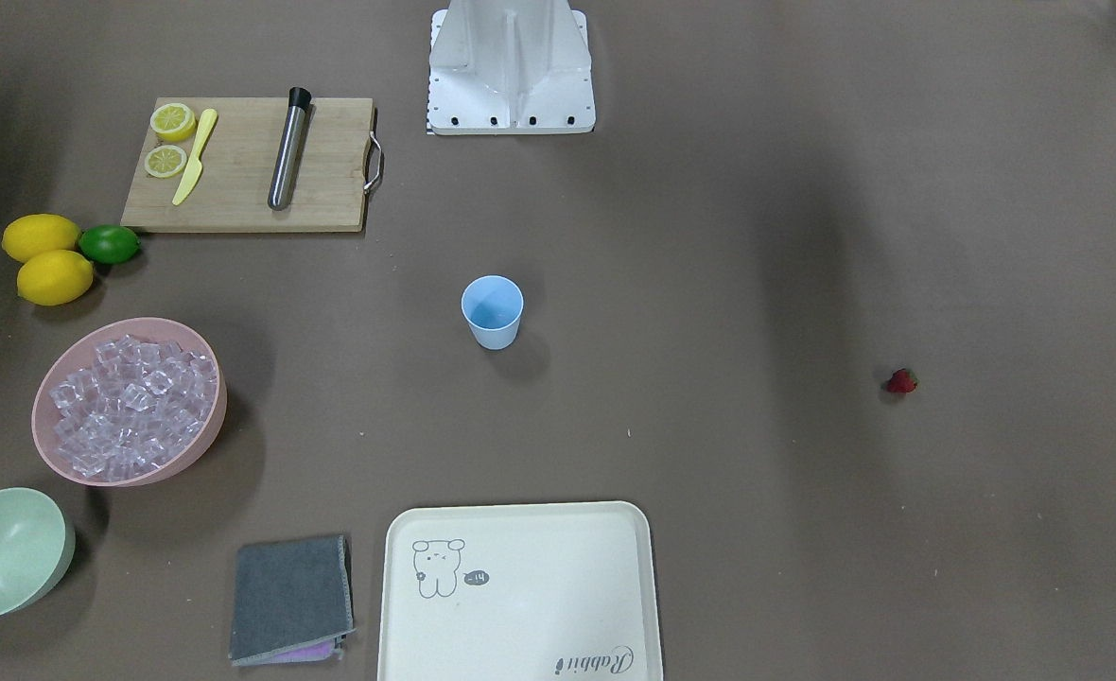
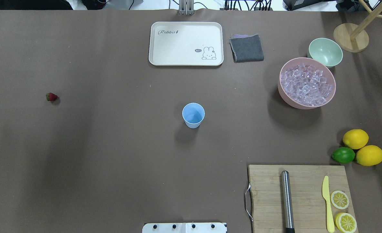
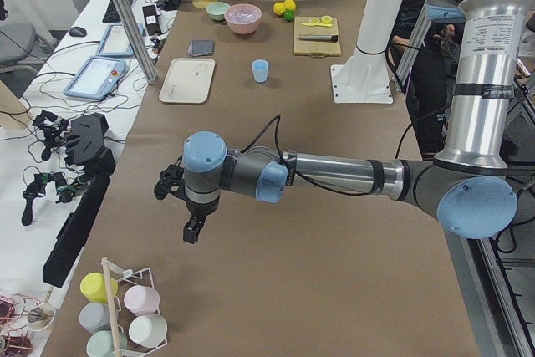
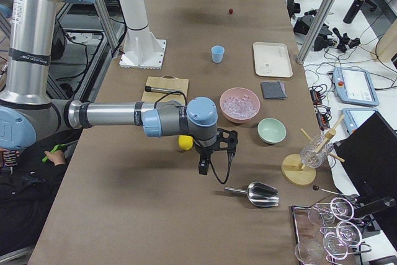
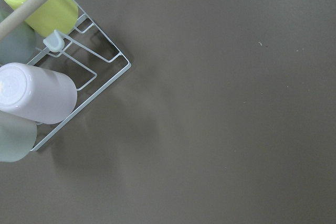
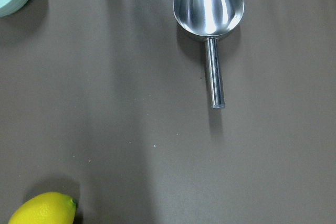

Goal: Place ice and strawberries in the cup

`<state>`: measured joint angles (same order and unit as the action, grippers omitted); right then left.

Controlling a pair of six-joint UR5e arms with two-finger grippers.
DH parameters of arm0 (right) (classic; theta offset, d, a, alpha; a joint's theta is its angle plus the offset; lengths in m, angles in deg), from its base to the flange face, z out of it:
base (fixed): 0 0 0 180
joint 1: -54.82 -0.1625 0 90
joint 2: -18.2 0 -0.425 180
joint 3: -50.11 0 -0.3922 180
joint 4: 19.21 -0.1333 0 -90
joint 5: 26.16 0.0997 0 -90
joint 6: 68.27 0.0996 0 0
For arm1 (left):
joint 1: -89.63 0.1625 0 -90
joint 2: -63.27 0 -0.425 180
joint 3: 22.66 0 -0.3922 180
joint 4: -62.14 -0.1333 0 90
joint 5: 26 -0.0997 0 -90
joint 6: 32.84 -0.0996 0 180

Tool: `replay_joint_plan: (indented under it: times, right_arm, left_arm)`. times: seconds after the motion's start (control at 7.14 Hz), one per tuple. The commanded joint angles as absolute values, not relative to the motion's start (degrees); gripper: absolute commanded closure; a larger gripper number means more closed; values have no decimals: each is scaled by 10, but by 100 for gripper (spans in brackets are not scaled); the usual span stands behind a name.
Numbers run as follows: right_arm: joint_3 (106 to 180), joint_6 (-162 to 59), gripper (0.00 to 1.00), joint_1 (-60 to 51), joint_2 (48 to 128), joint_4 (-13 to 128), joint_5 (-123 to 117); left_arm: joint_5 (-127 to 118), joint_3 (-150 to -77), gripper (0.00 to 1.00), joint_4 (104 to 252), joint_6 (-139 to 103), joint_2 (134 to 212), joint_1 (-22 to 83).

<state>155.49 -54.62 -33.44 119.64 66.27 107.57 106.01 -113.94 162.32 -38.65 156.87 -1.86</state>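
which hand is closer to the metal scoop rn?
Right. The right hand hangs just beside the scoop, a little nearer the robot's side of the table. The left hand is at the table's opposite end, by the cup rack.

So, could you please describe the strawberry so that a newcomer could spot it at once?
Start at the light blue cup standing near the middle of the brown table. On the robot's left side, far from the pink bowl and lemons, the strawberry lies alone: small, red, green-topped, with nothing beside it.

Brown table (image 2: 113, 161) — cluttered white desk (image 3: 17, 248) alongside
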Motion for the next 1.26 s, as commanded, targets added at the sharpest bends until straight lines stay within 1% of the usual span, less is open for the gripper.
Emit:
replay_joint_plan:
  times: [0.0,0.42,0.56,0.84,1.12]
  right_arm:
    - [1560,-543,0,-318,1194,663,1094]
    - [1579,-536,0,-307,1185,662,1103]
    - [1583,-526,0,-293,1162,663,1107]
    - [1579,-393,0,-222,1077,662,1096]
    - [1570,-339,0,-147,1014,661,1072]
  left_arm:
    - [1060,-1139,2,1625,-386,1569,-19]
    - [1059,-1135,2,1627,-386,1569,-19]
    - [1059,-1135,2,1628,-386,1568,-19]
    - [1059,-1135,2,1628,-386,1568,-19]
    - [1059,-1132,2,1628,-386,1569,-16]
